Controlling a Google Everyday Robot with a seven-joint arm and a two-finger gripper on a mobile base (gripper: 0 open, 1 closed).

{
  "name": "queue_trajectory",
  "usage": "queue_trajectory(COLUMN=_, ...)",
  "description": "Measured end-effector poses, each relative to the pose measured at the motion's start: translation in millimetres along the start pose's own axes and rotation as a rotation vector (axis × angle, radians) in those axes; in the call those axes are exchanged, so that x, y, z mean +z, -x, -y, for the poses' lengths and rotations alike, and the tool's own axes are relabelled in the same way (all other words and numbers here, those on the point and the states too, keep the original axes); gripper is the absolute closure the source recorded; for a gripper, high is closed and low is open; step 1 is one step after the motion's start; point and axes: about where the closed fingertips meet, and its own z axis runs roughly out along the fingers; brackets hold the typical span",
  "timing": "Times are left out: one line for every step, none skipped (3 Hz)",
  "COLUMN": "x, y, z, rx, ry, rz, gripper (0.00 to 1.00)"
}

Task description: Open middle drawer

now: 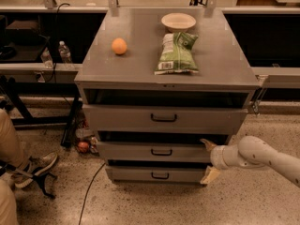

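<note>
My end effector [207, 160] hangs open at the right end of the middle drawer [136, 152]. An orange [119, 46], chip bag [176, 53] and bowl [178, 21] sit on the table [136, 69].

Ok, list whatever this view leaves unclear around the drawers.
Camera view: the middle drawer interior, shadowed under the top drawer.
Camera view: whether the open claw, at the middle drawer's right end, touches it.
Camera view: the arm, cut off by the right edge.
</note>
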Motion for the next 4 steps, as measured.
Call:
queue_trajectory(x=14.6, y=0.6, z=11.0, rx=-0.009, ry=-0.024, rz=0.017, gripper=0.0)
queue_trajectory(x=21.3, y=1.3, z=14.7, rx=-0.013, ry=-0.027, rz=0.034, gripper=0.0)
queue_trajectory(x=26.7, y=1.0, z=13.3, rx=-0.011, ry=-0.016, rz=0.048, gripper=0.12)
queue_trajectory(x=12.3, y=-9.1, z=-5.1, rx=0.027, ry=0.005, rz=0.061, gripper=0.35)
